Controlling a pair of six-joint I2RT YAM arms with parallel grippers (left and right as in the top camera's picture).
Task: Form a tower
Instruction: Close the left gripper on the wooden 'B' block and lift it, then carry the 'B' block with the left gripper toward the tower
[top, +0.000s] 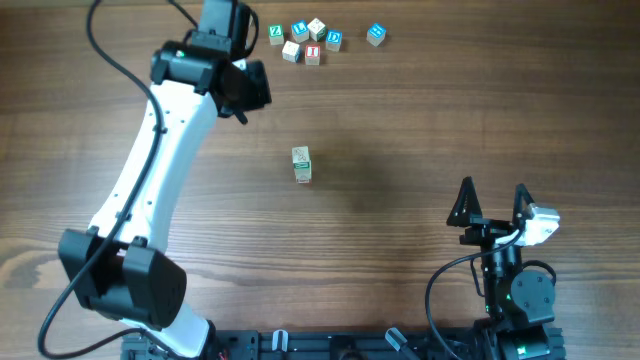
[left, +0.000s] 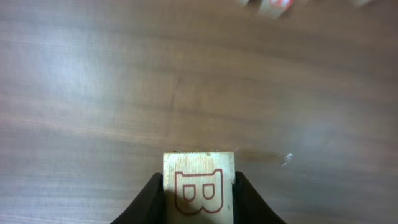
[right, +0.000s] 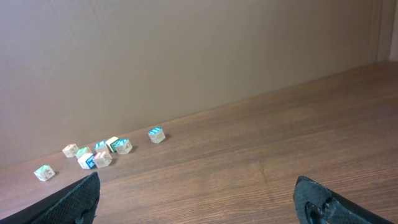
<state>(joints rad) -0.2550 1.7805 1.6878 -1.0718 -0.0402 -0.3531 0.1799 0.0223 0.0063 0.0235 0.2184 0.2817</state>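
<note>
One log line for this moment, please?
left gripper: shut on B cube | right gripper: open | tower: mid-table | loose cubes: far edge

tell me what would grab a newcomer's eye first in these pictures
First, the left hand pinching a wooden B cube between its fingers, filling the bottom of the left wrist view. Next, the tower standing alone mid-table, with loose cubes clustered at the far edge. The right hand sits open at the near right.
</note>
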